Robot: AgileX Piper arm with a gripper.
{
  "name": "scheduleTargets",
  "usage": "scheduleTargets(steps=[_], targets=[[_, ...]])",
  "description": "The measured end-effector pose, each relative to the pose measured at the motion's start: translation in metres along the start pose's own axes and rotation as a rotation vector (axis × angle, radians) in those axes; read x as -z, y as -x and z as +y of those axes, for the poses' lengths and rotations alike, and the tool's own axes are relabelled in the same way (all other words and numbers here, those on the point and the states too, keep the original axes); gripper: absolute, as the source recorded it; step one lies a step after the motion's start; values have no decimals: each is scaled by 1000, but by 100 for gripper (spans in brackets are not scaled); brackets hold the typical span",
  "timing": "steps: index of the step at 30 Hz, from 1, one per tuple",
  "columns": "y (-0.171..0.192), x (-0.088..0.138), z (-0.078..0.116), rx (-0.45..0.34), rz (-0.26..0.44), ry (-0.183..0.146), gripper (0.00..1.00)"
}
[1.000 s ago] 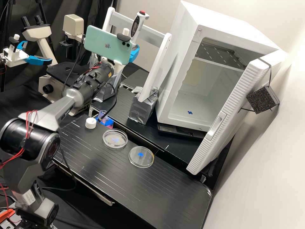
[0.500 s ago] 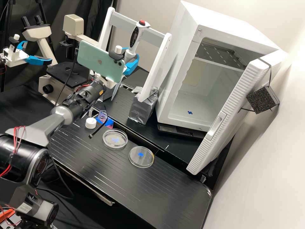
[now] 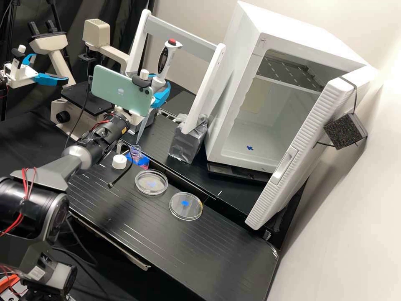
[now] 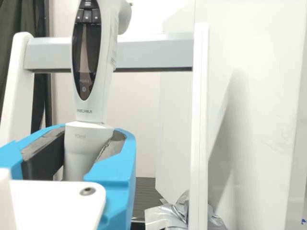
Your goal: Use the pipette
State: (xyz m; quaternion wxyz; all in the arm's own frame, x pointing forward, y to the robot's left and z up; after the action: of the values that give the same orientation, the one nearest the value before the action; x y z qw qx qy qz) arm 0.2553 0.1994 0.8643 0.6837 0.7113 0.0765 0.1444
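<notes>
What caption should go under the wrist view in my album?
Blue fingers clasp an upright electronic pipette before a white-legged stand.

The pipette was white with a red button, the bench black with pale stripes, the bottle maybe purple.

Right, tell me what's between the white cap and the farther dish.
In the high view, the nearer dish, and a black cable crossing beside the cap.

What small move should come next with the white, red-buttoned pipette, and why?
Probably ease the pipette slightly down toward the small transparent bottle: the blue-fingered hand grips it, and its long tapered tip points down, seemingly just above the bottle's open mouth.
</notes>
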Motion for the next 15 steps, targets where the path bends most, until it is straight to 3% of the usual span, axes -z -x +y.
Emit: scheduleTargets(steps=[15], targets=[[0, -16, -15, -7, -27, 20, 0]])
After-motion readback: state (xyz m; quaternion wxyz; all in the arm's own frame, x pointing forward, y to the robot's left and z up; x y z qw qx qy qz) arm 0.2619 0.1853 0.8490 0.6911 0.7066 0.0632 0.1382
